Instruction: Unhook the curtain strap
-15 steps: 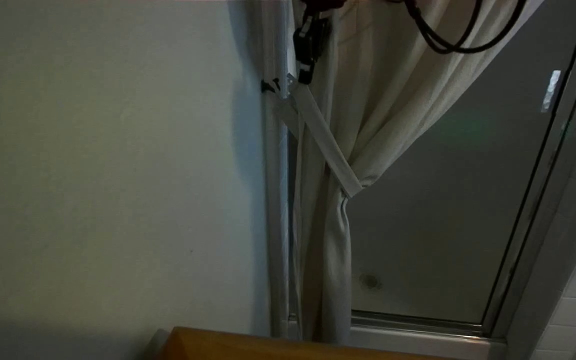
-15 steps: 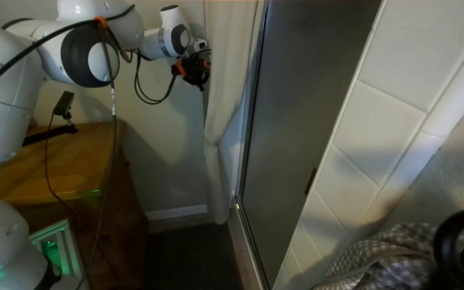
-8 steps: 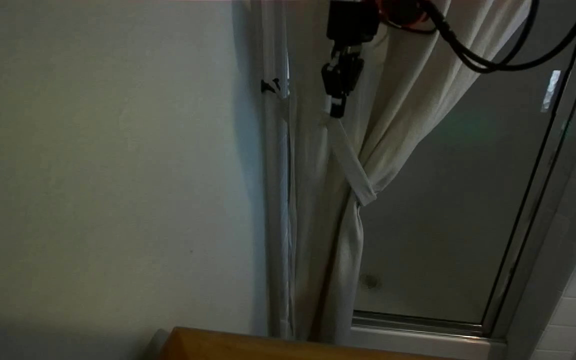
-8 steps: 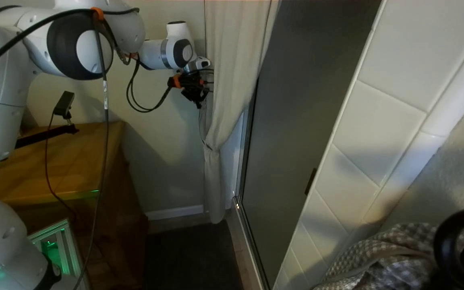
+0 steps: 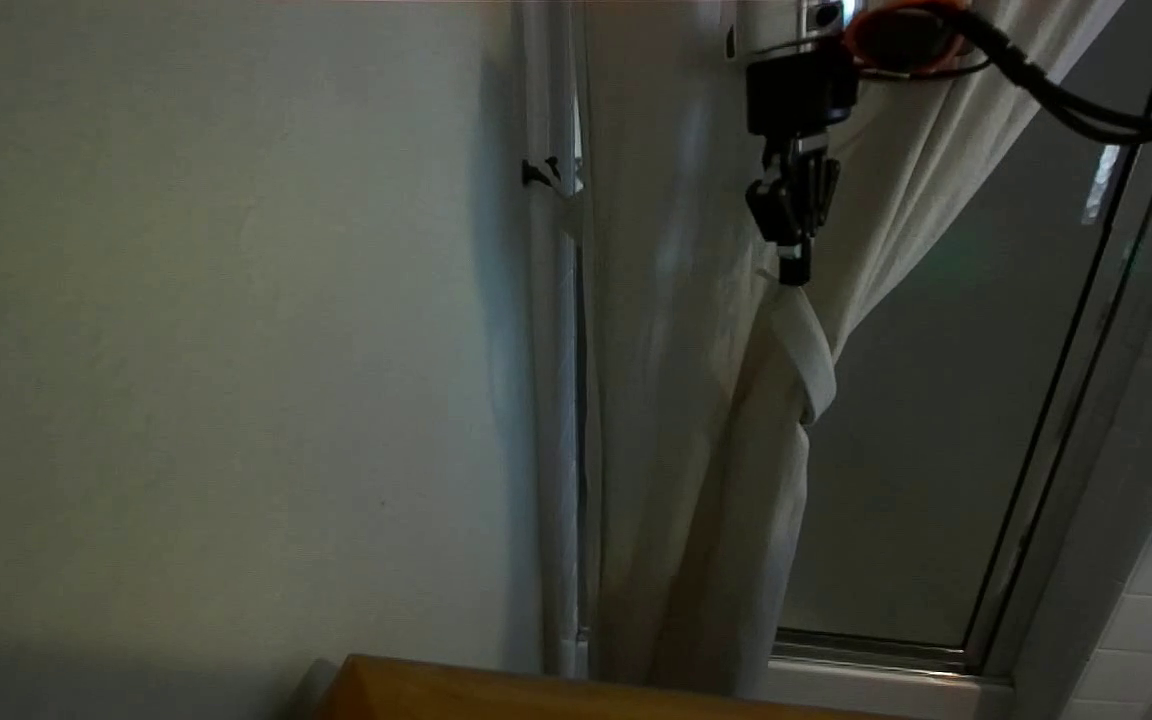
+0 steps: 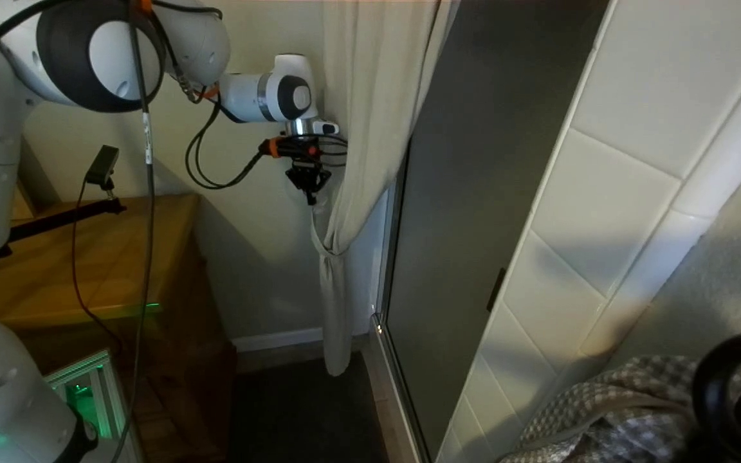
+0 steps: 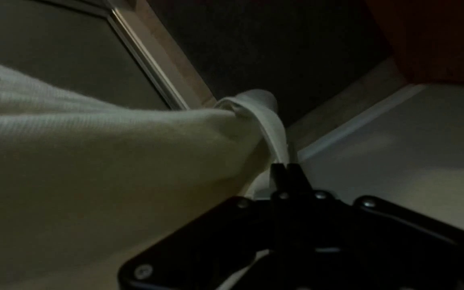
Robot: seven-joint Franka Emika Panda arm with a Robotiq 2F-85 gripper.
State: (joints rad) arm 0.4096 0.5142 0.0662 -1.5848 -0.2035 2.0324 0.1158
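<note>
My gripper [image 5: 794,272] is shut on the end of the cream-white curtain strap [image 5: 808,350]. The strap bends down from the fingertips and wraps round the gathered cream curtain [image 5: 656,330]. In an exterior view the gripper [image 6: 311,199] is beside the curtain, with the strap [image 6: 319,241] looping below it. In the wrist view the fingertips [image 7: 286,167] pinch the strap [image 7: 271,125], which curves over the curtain's narrowed part. A dark wall hook [image 5: 536,174] is well away from the gripper. A short strap piece by the hook runs behind the curtain.
A wooden cabinet [image 6: 100,257] stands beside the arm, with a small camera [image 6: 101,166] on it. A glass shower door [image 6: 473,161] and tiled wall [image 6: 608,212] are beyond the curtain. Black cables [image 6: 200,161] hang from the arm.
The gripper has moved down and away from the hook, carrying the strap end. The strap has gone from straight to slack and curved. The curtain's lower part has shifted the same way.
</note>
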